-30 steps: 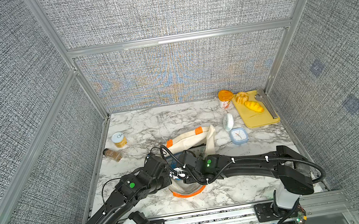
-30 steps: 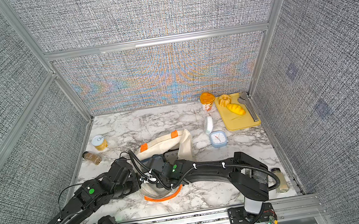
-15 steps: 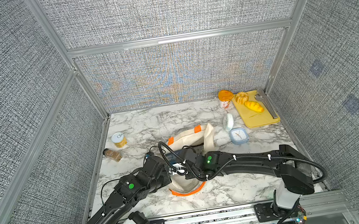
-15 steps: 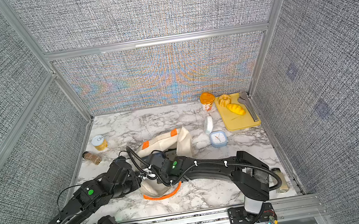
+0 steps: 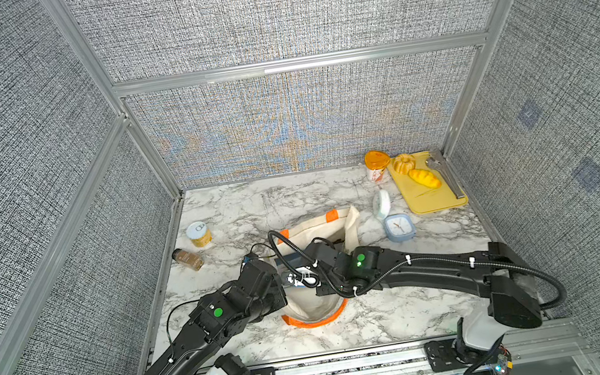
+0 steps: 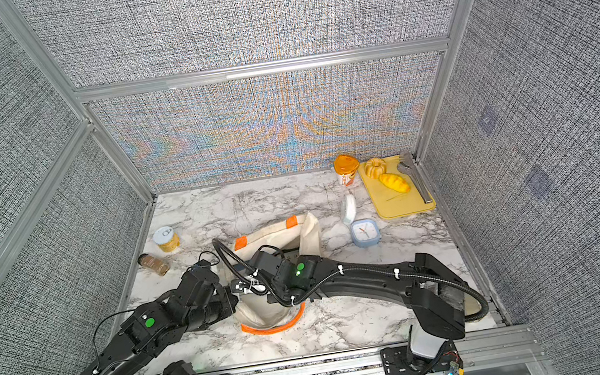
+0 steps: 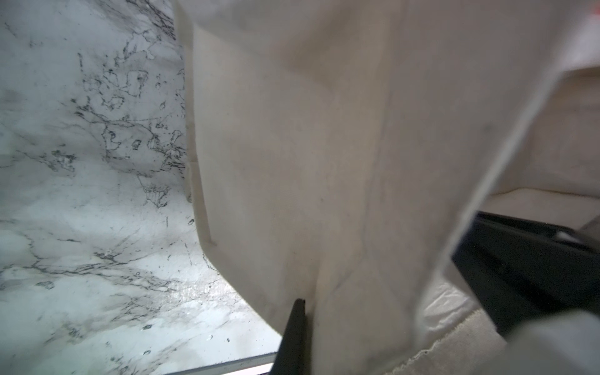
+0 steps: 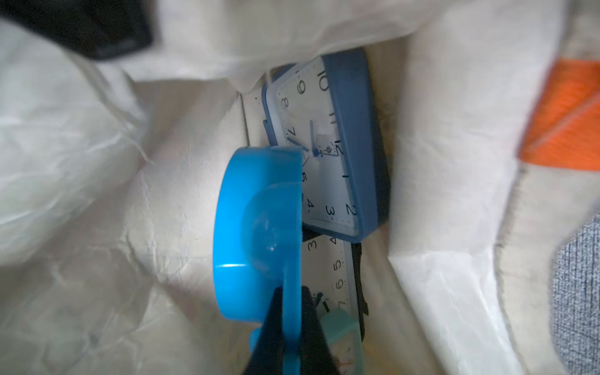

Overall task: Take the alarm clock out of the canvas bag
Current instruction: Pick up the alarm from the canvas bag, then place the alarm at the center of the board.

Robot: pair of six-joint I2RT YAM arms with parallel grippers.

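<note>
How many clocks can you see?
3. A light blue clock sits on the table beside the canvas bag. Inside the bag, a dark blue clock partly covers a white-faced clock. Others may hide under the fabric or the round blue thing.

Cream canvas bag [image 5: 350,225]: matt woven cloth; round blue thing [image 8: 256,233]: glossy plastic; table [image 5: 232,206]: glossy marble-look.

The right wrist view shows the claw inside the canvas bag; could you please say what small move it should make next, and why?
Probably draw the right claw back out through the mouth of the canvas bag: it is shut on a bright blue round object, and the left claw pinches the bag's wall, which should steady it.
</note>
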